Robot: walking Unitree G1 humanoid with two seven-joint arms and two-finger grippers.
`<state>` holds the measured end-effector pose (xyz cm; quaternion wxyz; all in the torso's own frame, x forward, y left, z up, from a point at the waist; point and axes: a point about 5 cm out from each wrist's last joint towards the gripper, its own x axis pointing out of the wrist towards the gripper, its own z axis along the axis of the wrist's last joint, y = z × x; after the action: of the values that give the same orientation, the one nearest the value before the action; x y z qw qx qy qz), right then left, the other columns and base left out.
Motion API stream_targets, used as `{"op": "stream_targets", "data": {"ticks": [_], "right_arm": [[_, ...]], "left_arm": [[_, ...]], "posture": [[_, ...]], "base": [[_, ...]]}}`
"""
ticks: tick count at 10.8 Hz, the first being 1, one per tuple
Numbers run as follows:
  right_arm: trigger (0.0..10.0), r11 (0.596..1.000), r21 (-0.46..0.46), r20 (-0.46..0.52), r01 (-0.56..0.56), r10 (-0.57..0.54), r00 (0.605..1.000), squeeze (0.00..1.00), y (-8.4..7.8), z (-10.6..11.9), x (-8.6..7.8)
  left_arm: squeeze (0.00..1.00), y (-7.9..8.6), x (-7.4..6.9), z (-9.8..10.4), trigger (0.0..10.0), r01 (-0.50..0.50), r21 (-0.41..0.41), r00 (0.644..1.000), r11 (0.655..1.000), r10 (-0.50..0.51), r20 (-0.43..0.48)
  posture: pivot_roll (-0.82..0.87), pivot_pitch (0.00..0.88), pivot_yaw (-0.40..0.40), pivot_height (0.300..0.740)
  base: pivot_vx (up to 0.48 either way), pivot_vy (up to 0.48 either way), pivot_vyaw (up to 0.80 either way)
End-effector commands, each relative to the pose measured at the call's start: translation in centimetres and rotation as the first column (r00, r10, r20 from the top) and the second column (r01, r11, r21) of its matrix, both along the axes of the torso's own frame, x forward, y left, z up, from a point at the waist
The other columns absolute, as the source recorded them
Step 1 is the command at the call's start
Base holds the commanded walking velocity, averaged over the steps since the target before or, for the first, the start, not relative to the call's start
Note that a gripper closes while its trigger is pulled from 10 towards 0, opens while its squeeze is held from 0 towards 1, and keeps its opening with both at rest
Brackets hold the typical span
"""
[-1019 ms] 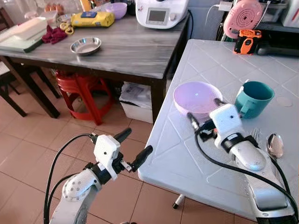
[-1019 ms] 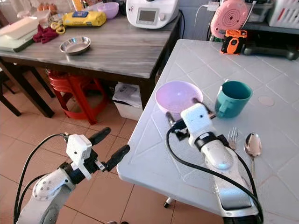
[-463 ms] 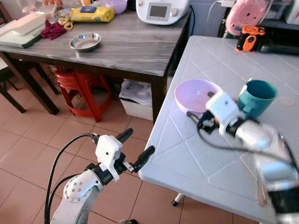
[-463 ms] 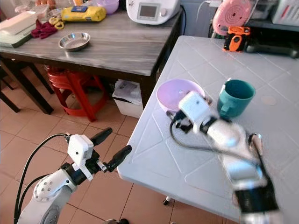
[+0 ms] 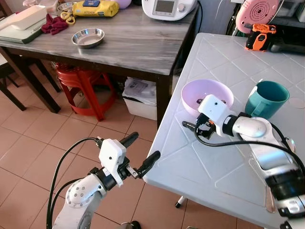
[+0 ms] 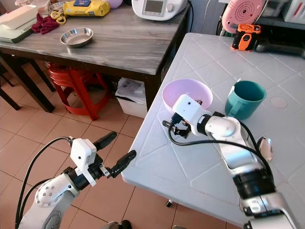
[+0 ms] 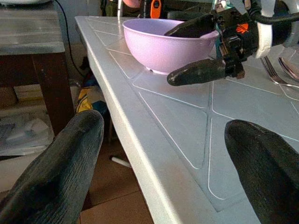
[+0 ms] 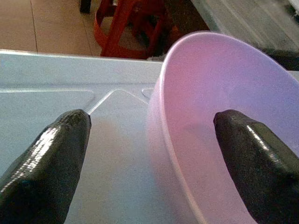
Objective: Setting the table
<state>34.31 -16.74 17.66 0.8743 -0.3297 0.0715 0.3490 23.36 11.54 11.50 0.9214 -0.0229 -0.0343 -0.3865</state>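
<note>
A purple bowl stands near the left edge of the white table, with a teal mug to its right. My right gripper is open and straddles the bowl's near-left rim. In the right wrist view one finger is inside the bowl and the other finger is outside, over the table. A fork and a spoon lie to the right, partly behind my right arm. My left gripper is open and empty, off the table's edge above the floor.
A dark wooden table at the back left carries a steel dish, a yellow packet and an appliance. A red stool and a box stand under it. A pink fan and an orange tool sit at the white table's far side.
My right arm has swung and its wrist has turned, bringing the gripper from in front of the bowl to astride its rim. The left arm has barely moved. The camera has shifted slightly.
</note>
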Motion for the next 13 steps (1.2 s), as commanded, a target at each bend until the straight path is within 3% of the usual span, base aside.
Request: {"op": "stream_targets", "data": {"ticks": [1,2,10,12,13], "right_arm": [[4.1,0.999,-0.038,-0.009,-0.015,0.015,1.000,0.00,-0.2,-0.2,0.2],[0.0,0.999,-0.036,-0.013,-0.020,0.020,1.000,0.00,-0.4,-0.3,0.4],[0.0,0.997,-0.047,-0.089,-0.053,0.049,0.995,0.00,-0.5,-0.2,0.0],[0.0,0.993,-0.028,-0.128,-0.112,0.108,0.986,0.00,0.4,-0.4,-1.1],[2.9,0.989,-0.032,-0.127,-0.143,0.138,0.982,0.00,0.8,-0.7,-1.5]], "left_arm": [[0.00,0.2,-0.2,-0.2,10.0,-0.005,0.003,1.000,1.000,0.005,-0.002],[0.00,0.3,-0.2,-0.3,10.0,-0.011,0.005,1.000,1.000,0.011,-0.004],[0.00,0.3,0.0,-0.2,10.0,-0.006,0.030,1.000,1.000,0.007,-0.006],[0.00,0.2,0.1,-0.1,10.0,-0.005,0.044,1.000,0.999,0.006,-0.007],[0.00,0.2,0.1,-0.1,10.0,-0.008,0.046,1.000,0.999,0.008,-0.009]], "posture": [[-0.07,0.165,0.068,0.740],[-0.07,0.165,0.068,0.740],[-0.07,0.153,0.076,0.740],[-0.06,0.148,0.077,0.740],[-0.06,0.148,0.078,0.740]], "base": [[0.000,0.000,0.00],[0.000,0.000,0.00],[0.000,0.000,0.00],[0.000,0.000,0.00],[0.000,0.000,0.00]]}}
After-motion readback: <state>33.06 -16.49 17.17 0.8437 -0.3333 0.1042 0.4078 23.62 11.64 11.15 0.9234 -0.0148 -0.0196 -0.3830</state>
